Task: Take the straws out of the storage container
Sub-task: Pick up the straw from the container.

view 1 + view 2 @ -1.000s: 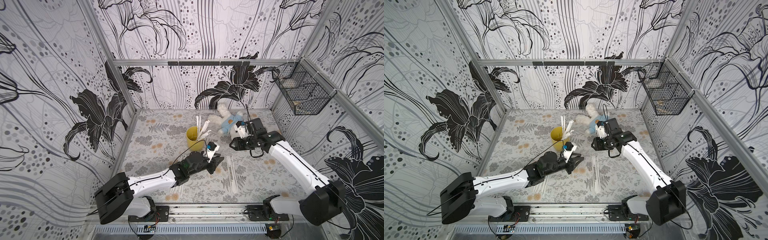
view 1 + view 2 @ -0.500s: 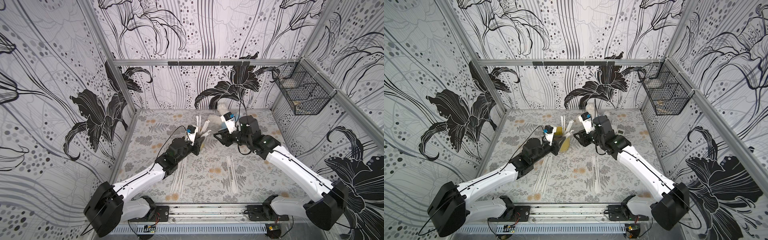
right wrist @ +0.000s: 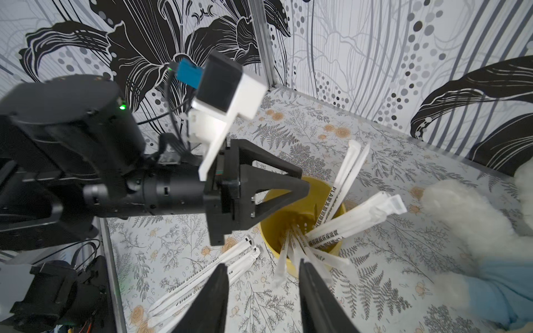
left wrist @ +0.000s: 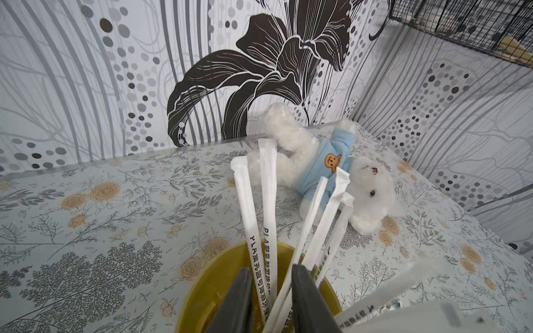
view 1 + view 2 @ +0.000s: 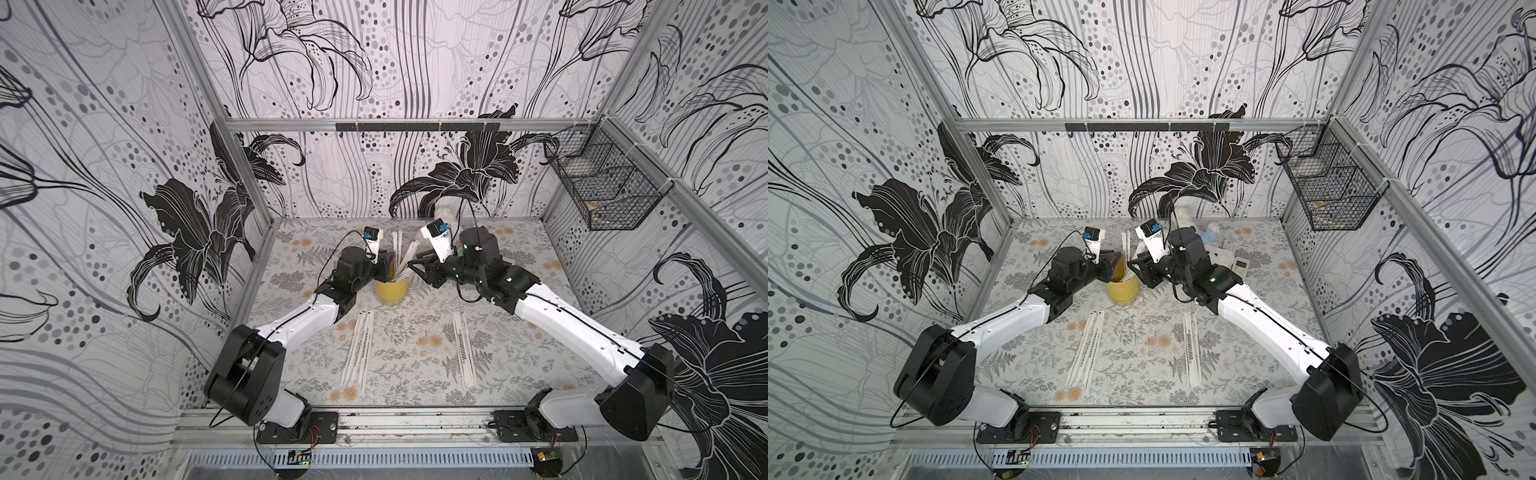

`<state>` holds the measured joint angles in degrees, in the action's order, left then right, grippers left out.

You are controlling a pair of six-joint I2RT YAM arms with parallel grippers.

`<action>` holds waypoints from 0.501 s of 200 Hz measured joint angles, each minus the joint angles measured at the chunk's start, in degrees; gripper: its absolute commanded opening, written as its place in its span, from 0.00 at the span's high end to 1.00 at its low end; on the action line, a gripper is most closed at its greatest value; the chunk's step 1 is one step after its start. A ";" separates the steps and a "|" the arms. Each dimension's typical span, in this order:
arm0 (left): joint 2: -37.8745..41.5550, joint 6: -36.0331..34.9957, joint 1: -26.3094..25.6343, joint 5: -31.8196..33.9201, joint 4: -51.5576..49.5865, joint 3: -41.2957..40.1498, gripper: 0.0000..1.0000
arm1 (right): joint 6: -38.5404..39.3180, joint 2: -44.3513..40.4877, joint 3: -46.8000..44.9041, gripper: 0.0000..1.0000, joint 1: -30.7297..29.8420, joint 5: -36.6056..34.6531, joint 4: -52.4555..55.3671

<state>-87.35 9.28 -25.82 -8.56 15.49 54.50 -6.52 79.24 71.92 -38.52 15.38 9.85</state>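
Note:
The storage container, a mustard-yellow cup (image 5: 392,293) (image 5: 1122,291), stands mid-table with several white wrapped straws (image 5: 398,249) (image 4: 268,187) leaning out of it. My left gripper (image 5: 388,268) (image 4: 271,269) reaches over the cup's mouth (image 4: 207,276). It is open, and its dark fingers straddle a few straws without pinching them. My right gripper (image 5: 413,266) (image 3: 262,263) hovers open on the cup's (image 3: 288,213) other side. One straw end (image 3: 281,268) lies between its fingers. More straws lie flat on the table in two bundles (image 5: 359,353) (image 5: 463,353).
A white teddy in a blue top (image 4: 331,167) (image 5: 1208,235) lies behind the cup, close to the right arm. A small remote (image 5: 1239,262) lies beside it. A black wire basket (image 5: 602,191) hangs on the right wall. The two grippers are close together over the cup.
The left arm has swung from above the table in front of the cup to over its mouth. The right arm has moved from beside the teddy leftward to the cup.

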 measured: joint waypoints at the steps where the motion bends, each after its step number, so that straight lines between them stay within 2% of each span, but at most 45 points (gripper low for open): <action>1: -0.17 -0.02 0.02 0.00 -0.09 0.20 0.71 | 0.02 0.02 0.02 0.57 0.00 -0.02 -0.02; 54: -8.07 -1.05 0.50 0.22 -8.39 11.96 0.72 | 0.70 0.37 0.44 0.57 0.00 -2.40 -0.02; 100: -9.11 -1.18 0.81 0.63 -11.67 13.29 0.74 | 1.62 0.37 1.16 0.57 -0.04 -3.43 0.00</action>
<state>-96.47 8.10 -25.02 -7.92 3.81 67.79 -4.91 79.61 73.08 -38.57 11.94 9.85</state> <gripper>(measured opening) 0.266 0.428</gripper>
